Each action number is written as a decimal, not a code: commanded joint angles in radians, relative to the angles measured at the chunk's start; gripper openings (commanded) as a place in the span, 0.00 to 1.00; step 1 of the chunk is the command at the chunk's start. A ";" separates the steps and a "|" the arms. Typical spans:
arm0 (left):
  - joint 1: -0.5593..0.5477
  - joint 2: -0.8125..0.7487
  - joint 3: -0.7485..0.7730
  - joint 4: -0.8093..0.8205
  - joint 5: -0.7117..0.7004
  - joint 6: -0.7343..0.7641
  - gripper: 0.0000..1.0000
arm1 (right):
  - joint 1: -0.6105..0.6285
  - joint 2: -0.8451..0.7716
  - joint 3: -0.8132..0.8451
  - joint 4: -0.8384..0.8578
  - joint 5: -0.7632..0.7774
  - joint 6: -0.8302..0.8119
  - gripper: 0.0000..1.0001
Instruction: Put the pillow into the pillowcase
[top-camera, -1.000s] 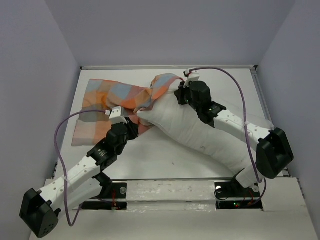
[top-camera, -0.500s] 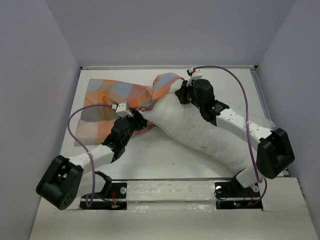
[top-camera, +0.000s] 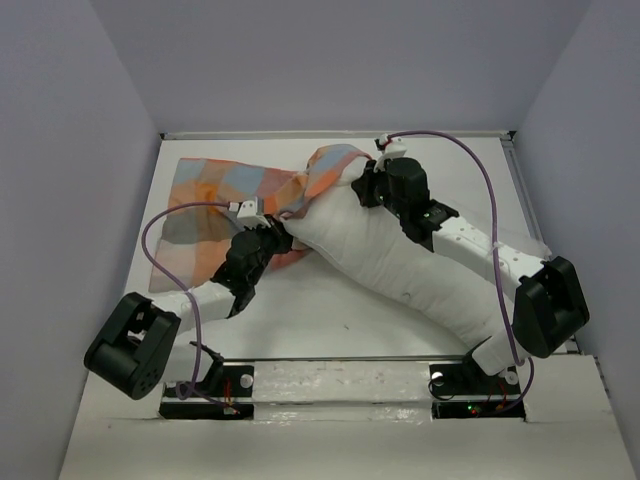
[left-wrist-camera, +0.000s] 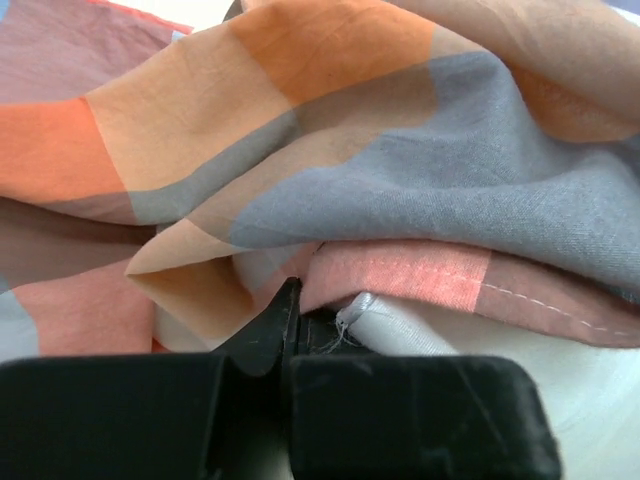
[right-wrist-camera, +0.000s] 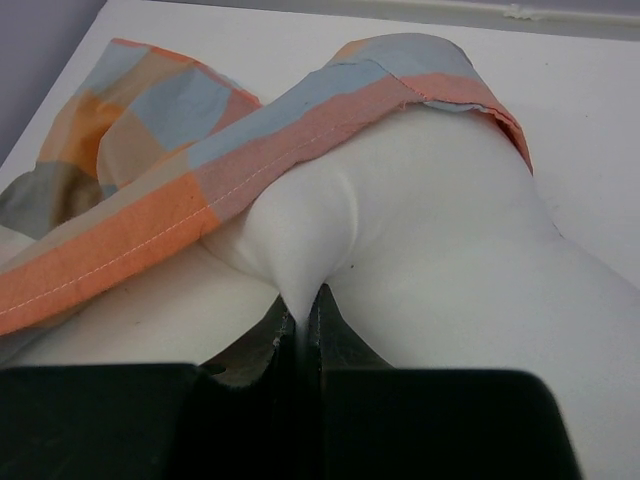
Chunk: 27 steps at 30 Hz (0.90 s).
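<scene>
Two grippers are engaged, each with its jaws together on cloth. The left gripper (left-wrist-camera: 291, 310) is clamped on a low fold of the pillowcase (top-camera: 215, 195) at its mouth. The right gripper (right-wrist-camera: 302, 305) is pinched shut on a small ridge of the pillow (top-camera: 400, 260) just short of the case opening.

Location: in the overhead view the pillow lies diagonally on the surface (top-camera: 330, 325), from near the centre out toward 4 o'clock. The pillowcase is spread flat toward 10 o'clock. Its stitched edge (right-wrist-camera: 300, 130) is hooked over the pillow's far corner at about 12 o'clock of the pillow's upper end. Only that corner is covered; most of the pillow is bare.

Step in hand, as judged: early insertion. The mouth is started over one corner and the bulk is yet to go in.

Next move, as judged: the left gripper should draw the lower edge of the mouth toward 4 o'clock, under and along the pillow. The right gripper should feed the pillow toward 10 o'clock into the case. The two pulls need to oppose each other.

Risk noted: the thin fabric may slip from the left pinch, or the hooked corner may pop free.
</scene>
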 joint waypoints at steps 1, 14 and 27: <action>0.006 -0.108 0.053 -0.028 -0.076 0.034 0.00 | 0.005 -0.010 0.085 0.046 0.052 0.016 0.00; -0.119 -0.581 -0.011 -0.694 -0.087 0.013 0.00 | -0.004 0.013 0.187 0.089 0.554 -0.086 0.00; -0.414 -0.527 0.351 -0.836 -0.064 0.047 0.00 | 0.204 0.122 0.006 0.397 0.726 -0.226 0.00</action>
